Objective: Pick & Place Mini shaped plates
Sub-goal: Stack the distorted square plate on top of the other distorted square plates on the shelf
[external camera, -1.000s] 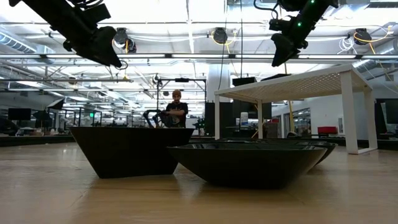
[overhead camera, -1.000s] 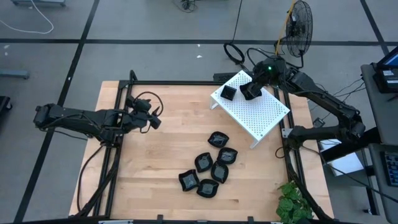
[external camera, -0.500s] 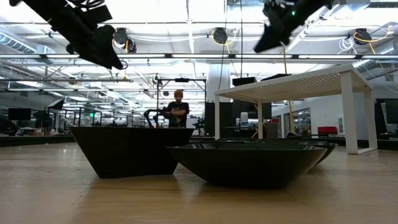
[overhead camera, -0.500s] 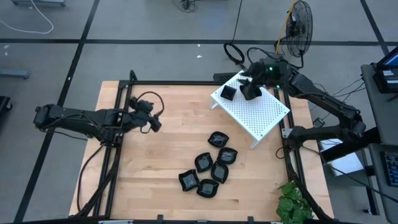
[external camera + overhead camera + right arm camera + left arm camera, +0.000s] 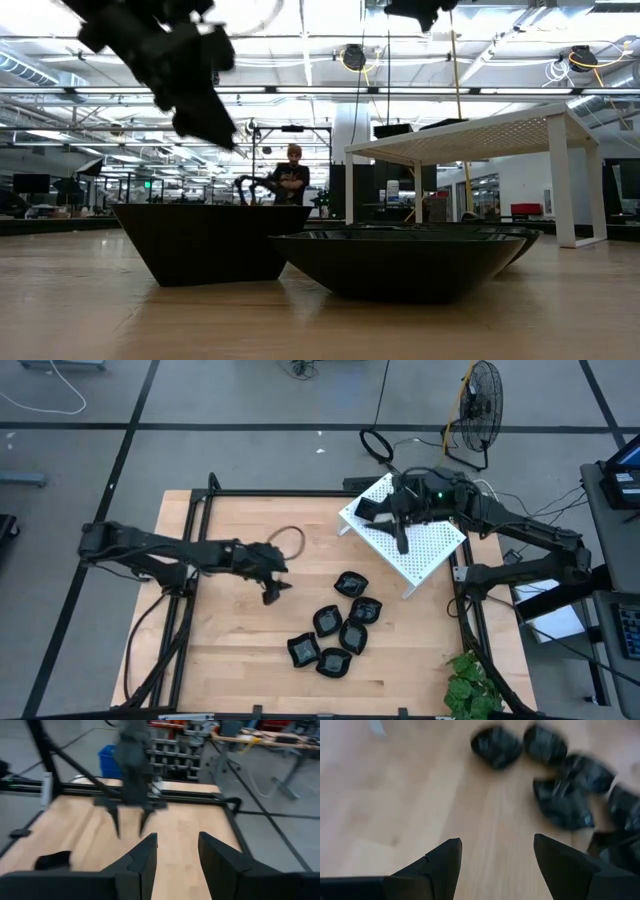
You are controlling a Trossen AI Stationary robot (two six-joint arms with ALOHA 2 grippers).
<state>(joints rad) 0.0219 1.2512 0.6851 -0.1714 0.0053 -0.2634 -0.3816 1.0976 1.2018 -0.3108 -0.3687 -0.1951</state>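
Several small glossy black plates (image 5: 340, 625) lie in a cluster on the wooden table, right of centre; they also show in the left wrist view (image 5: 562, 800) and close up in the low view (image 5: 400, 262). One more black plate (image 5: 366, 510) rests on top of the white perforated rack (image 5: 425, 545). My left gripper (image 5: 273, 593) is open and empty above the bare wood, left of the cluster (image 5: 495, 865). My right gripper (image 5: 388, 510) is open and empty above the rack, near that plate, pointing toward the table's left (image 5: 177, 855).
The rack stands on legs at the table's far right corner. A black frame (image 5: 300, 493) runs along the table's edges. A fan (image 5: 482, 405) stands behind the table and a plant (image 5: 470, 685) at the near right corner. Bare wood lies left of the plates.
My left gripper has swung from the table's left edge toward the right and near side, coming down toward the plate cluster. My right gripper has risen above the rack and tipped from pointing down to pointing toward the table's left. The plates have stayed in place.
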